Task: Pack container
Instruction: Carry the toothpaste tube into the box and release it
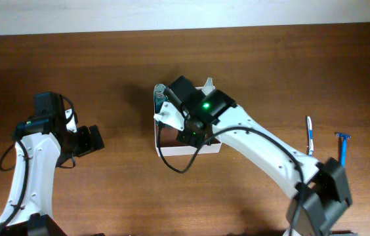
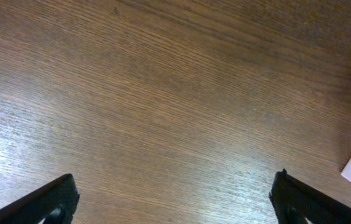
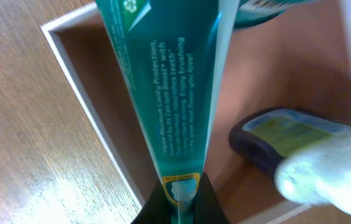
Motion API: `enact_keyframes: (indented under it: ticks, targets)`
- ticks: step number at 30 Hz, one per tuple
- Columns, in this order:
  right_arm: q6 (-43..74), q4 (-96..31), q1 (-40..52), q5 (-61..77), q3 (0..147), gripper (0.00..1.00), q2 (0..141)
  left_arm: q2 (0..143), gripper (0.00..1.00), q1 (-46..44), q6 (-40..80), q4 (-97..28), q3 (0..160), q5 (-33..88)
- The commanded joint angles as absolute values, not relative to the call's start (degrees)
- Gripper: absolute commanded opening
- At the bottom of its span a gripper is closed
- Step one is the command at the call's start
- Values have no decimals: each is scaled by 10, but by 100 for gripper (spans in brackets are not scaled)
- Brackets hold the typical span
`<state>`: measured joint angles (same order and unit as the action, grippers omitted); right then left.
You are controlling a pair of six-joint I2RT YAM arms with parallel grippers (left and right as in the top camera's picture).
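1. The brown wooden table (image 1: 250,59) fills the overhead view.
2. The right arm reaches from the lower right of the overhead frame up and left to the centre, with its wrist bent down over the box. The right gripper (image 3: 182,198) is nearly closed, pinching the flat crimped end of a teal plastic toothpaste tube (image 3: 169,81).
3. The left arm rises along the left edge of the overhead view, its wrist turned towards the centre. The left gripper (image 2: 175,202) is spread wide over bare wood with nothing between its black fingers (image 2: 51,202).
4. The square shallow container with thin white walls and a reddish-brown inside (image 3: 110,106) sits at the centre of the overhead frame, partly under the right wrist.
5. The tube hangs from the fingers into the container.
6. A dark blue bottle with a yellowish label (image 3: 275,134) lies inside, at the right of the wrist view. A blurred whitish shape hides its lower end.
7. A slim blue-and-white toothbrush (image 1: 309,134) and a blue razor (image 1: 343,147) lie side by side at the right, well apart from the container.
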<state>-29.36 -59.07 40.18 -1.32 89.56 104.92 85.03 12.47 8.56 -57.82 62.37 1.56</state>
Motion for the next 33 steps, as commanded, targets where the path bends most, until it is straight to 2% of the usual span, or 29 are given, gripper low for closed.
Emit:
enact_keyframes:
  ticks: [1, 4, 5, 6, 7, 8, 9, 11, 18, 22, 27, 33]
  targets:
    - [-302, -585, 389, -20, 893, 4, 1074, 854, 99, 127, 76, -579, 633, 22]
    - [-300, -584, 382, -20, 893, 6, 1079, 854, 99, 127, 76, -579, 633, 22]
    - [-300, -584, 382, -20, 893, 16, 1079, 854, 99, 127, 76, -579, 633, 22]
    - [-300, -584, 382, -20, 893, 19, 1079, 854, 99, 127, 76, -579, 633, 22]
    - [-300, -584, 382, -20, 893, 29, 1079, 854, 99, 127, 76, -579, 633, 22]
    - [-298, -584, 382, -20, 893, 49, 1079, 854, 99, 127, 76, -579, 633, 22]
    - [-295, -584, 382, -20, 893, 55, 1079, 854, 99, 127, 76, -579, 633, 22]
    - [-292, -585, 382, -20, 893, 58, 1077, 854, 99, 127, 76, -579, 633, 22]
    - [-226, -591, 378, -27, 918, 58, 1007, 854, 99, 127, 76, -579, 633, 22]
    - [-109, -588, 337, -95, 927, 60, 913, 854, 99, 127, 76, -579, 633, 22]
    - [-5, -638, 185, -99, 927, 67, 832, 854, 99, 127, 76, -579, 633, 22]
    - [-1, -693, -27, -29, 909, 69, 846, 854, 99, 127, 76, -579, 633, 22]
